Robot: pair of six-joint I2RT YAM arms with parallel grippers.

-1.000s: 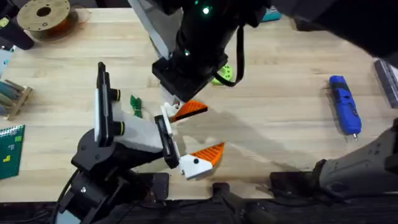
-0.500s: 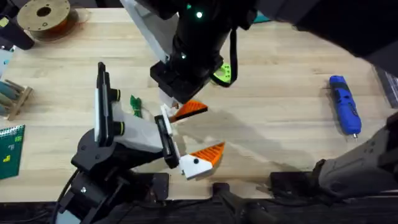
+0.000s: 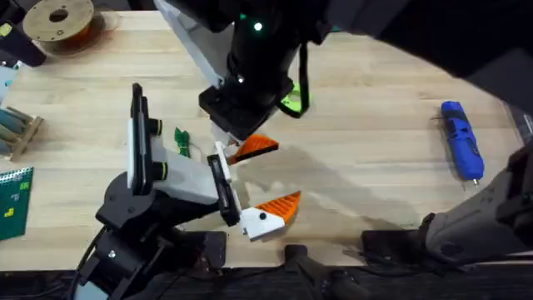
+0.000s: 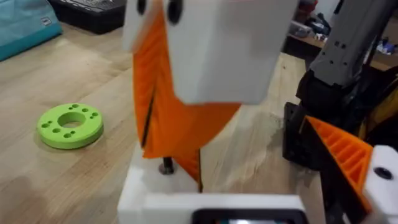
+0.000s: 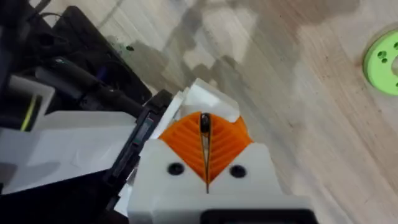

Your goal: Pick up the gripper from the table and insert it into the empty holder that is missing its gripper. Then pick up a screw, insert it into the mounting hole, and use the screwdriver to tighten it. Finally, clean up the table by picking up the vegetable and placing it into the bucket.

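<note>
My left gripper (image 3: pixel 279 177) stands open, its two white jaws spread wide. On the near jaw sits one orange wedge (image 3: pixel 281 206) (image 4: pixel 341 155). The far jaw, the holder (image 3: pixel 221 155) (image 4: pixel 186 200), carries the orange gripper (image 3: pixel 254 148). My right arm reaches across, and the right gripper (image 5: pixel 204 129) (image 3: pixel 231 137) hangs just over that holder. It is shut on a small dark screw (image 5: pixel 204 123) (image 4: pixel 166 166), which points down at the holder's top. The blue screwdriver (image 3: pixel 462 140) lies at the far right. The dark-green vegetable (image 3: pixel 181 140) lies beside my left arm. The bucket is out of view.
A lime-green ring disc (image 3: pixel 293 98) (image 4: pixel 70 124) (image 5: pixel 385 62) lies just beyond the grippers. A brown filament spool (image 3: pixel 60 21) sits at the back left, with a wooden rack (image 3: pixel 17 129) and a green board (image 3: pixel 12 200) along the left edge.
My right arm has drifted slightly left and nearer the front while keeping its fingers over the holder. The left arm, wedges, vegetable and screwdriver have not moved.
</note>
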